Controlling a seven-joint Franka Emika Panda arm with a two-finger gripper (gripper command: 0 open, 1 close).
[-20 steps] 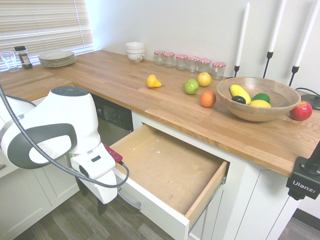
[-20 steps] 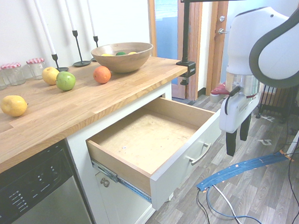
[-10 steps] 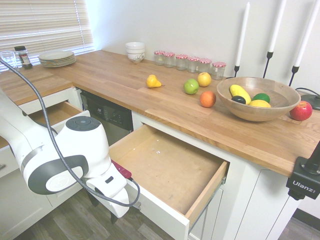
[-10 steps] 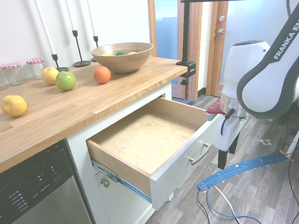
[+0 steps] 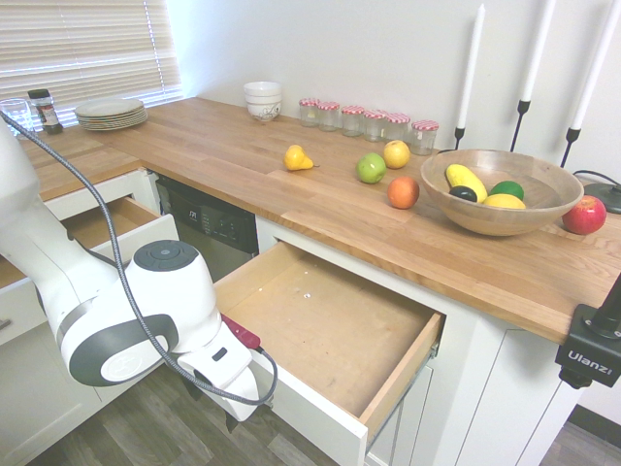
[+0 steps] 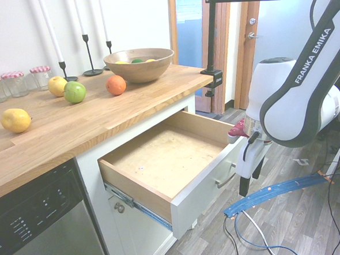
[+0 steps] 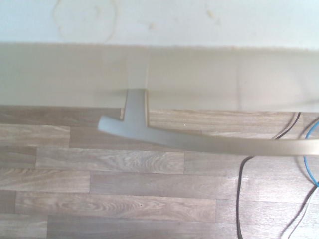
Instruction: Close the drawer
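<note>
The drawer [image 5: 330, 325] [image 6: 160, 157] stands pulled far out under the wooden counter, and its plywood box is empty. Its white front [image 6: 204, 193] carries a curved silver handle [image 6: 226, 180] [image 7: 199, 142]. My gripper [image 6: 250, 177] [image 5: 225, 417] hangs fingers-down just outside that front, close to the handle end nearer the dishwasher, and is open with nothing in it. I cannot tell whether the hand touches the front. The wrist view looks down past the white front and the handle onto the wood floor.
A narrower white drawer [image 5: 107, 218] also stands open further along the counter, beyond the dishwasher [image 5: 209, 228] [image 6: 37, 228]. On the countertop [image 5: 320, 204] are loose fruit, a wooden bowl [image 5: 500, 194], jars, plates and candlesticks. A doorway [image 6: 234, 42] lies behind the arm.
The arm has come down and moved in toward the drawer's front, from beside it to right against its handle side. The gripper stayed open and the drawer has not moved.
</note>
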